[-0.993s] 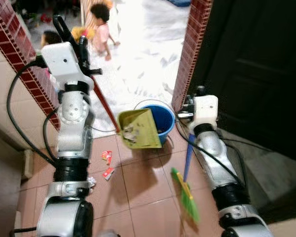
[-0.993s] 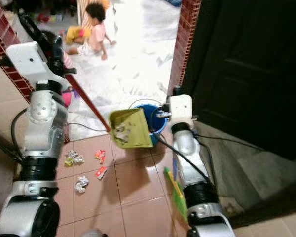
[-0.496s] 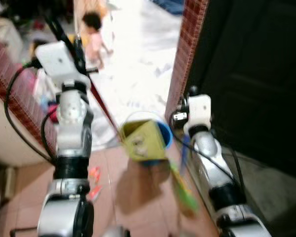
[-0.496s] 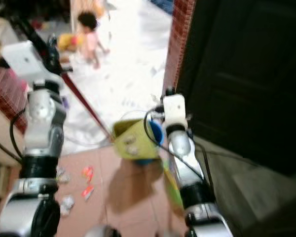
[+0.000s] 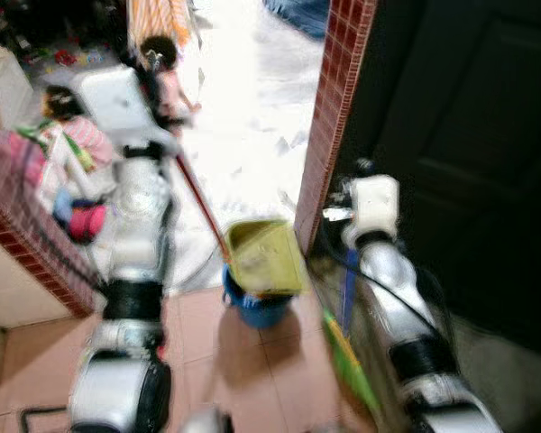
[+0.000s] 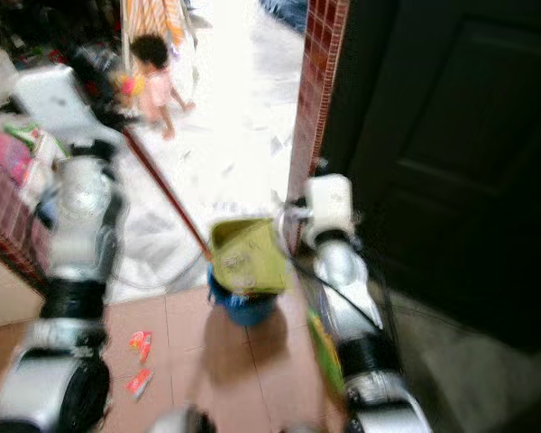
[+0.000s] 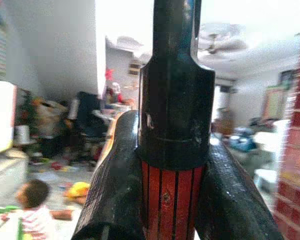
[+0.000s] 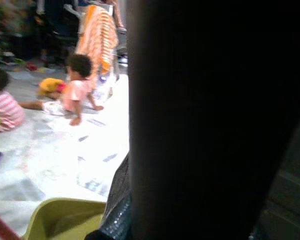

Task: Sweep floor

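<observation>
My left gripper (image 7: 172,140) is raised at the left and shut on the red and black handle (image 7: 172,200) of a yellow-green dustpan (image 5: 263,257). The pan hangs tilted over a blue bucket (image 5: 252,308), with bits of litter (image 6: 239,262) lying in it. The red handle (image 5: 198,203) slants up from the pan to my left gripper (image 5: 151,70). My right gripper (image 5: 335,212) is shut on a broom's blue handle (image 5: 345,284). The green bristles (image 5: 350,365) hang low beside my right arm. All views are blurred.
A red brick pillar (image 5: 329,135) and a dark door (image 5: 460,135) stand right of the bucket. A low brick wall (image 5: 27,234) is at the left. Wrappers (image 6: 140,341) lie on the tiled floor. A child (image 6: 153,77) sits on the bright floor beyond; another person (image 5: 72,135) sits nearby.
The camera has swung, shifting the whole scene. The dustpan, which hung in front of the bucket's left side, now hangs over the bucket. Both grippers keep their holds.
</observation>
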Tool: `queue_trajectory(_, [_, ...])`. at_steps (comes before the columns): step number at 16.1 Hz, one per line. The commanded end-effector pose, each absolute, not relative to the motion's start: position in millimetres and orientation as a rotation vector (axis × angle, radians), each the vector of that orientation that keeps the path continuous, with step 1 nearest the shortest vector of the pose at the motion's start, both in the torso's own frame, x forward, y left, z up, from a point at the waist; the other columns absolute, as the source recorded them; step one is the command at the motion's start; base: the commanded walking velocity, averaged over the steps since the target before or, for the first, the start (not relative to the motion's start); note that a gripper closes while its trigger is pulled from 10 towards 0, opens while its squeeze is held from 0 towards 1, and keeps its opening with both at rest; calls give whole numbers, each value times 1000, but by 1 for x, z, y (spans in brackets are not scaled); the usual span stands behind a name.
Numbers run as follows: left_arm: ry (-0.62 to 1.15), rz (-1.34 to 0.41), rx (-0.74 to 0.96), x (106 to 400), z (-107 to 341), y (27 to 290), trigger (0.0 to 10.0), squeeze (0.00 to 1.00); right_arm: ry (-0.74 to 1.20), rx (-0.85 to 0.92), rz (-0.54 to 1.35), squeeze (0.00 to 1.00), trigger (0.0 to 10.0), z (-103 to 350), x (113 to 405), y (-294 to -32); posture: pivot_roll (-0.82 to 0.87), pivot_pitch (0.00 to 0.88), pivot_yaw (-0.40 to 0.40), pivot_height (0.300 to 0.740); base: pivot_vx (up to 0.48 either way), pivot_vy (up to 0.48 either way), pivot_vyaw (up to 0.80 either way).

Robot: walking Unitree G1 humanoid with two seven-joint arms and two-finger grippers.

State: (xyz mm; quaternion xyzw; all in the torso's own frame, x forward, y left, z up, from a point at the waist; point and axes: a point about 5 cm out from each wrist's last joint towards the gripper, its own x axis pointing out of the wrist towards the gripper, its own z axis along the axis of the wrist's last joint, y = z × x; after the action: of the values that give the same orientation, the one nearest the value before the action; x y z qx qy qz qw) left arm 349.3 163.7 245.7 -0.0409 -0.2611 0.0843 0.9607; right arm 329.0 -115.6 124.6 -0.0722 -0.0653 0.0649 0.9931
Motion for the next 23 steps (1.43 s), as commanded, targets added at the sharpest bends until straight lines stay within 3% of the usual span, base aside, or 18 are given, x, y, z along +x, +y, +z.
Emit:
queue_trajectory(1, [-642, 151, -50, 346, 268, 155, 10000, 0, -161, -145, 113, 0, 10000, 133, 331, -122, -42, 0, 38, 740, 0, 0, 0])
queue_trajectory(8, [-695, 46, 71, 345, 270, 136, 10000, 0, -164, -144, 120, 0, 10000, 133, 332, -120, -42, 0, 44, 740, 0, 0, 0])
queue_trajectory(15, [-723, -333, 204, 333, 241, 84, 10000, 0, -170, -142, 122, 0, 10000, 134, 333, -117, -41, 0, 55, 740, 0, 0, 0])
queue_trajectory(19, [-656, -746, 265, 311, 213, 43, 10000, 0, -173, -142, 122, 0, 10000, 133, 333, -117, -45, 0, 57, 740, 0, 0, 0])
queue_trajectory(21, [-551, -1058, 449, 293, 178, 28, 10000, 0, -172, -143, 125, 0, 10000, 133, 333, -117, -45, 0, 55, 740, 0, 0, 0])
queue_trajectory(23, [-510, -1117, 465, 291, 172, 28, 10000, 0, -173, -143, 125, 0, 10000, 133, 333, -117, -46, 0, 55, 740, 0, 0, 0])
